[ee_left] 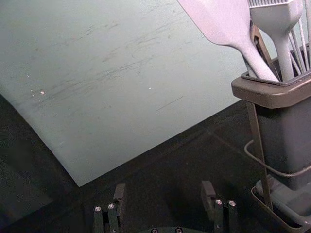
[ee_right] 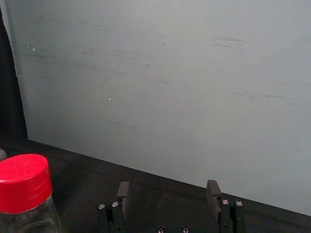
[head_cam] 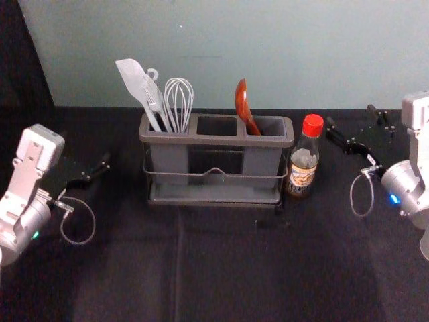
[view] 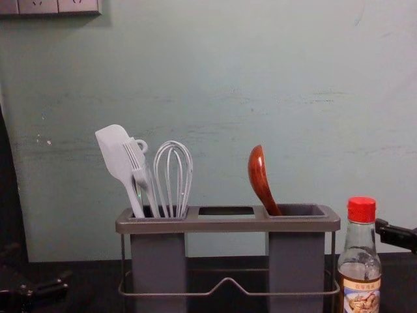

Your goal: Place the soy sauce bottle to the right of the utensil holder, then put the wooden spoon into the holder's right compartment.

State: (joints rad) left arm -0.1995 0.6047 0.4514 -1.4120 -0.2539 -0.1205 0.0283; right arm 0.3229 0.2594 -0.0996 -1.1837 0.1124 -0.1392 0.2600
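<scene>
End effector of left arm [head_cam: 87, 151], left of utensil holder [head_cam: 214, 140]: spread wide, empty. In holder's right compartment: wooden spoon [head_cam: 243, 104]. Just right of holder: upright soy sauce bottle [head_cam: 303, 163]. Farther right: right end effector [head_cam: 350, 115], likewise wide, empty.

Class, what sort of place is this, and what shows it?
Probably a robot test bench with kitchen props: the left gripper and right gripper flank a utensil holder and soy sauce bottle on dark cloth.

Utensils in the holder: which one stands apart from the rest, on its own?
The reddish-brown wooden spoon: it stands alone in the right compartment of the utensil holder, whereas the pale utensils are grouped in the left compartment.
</scene>
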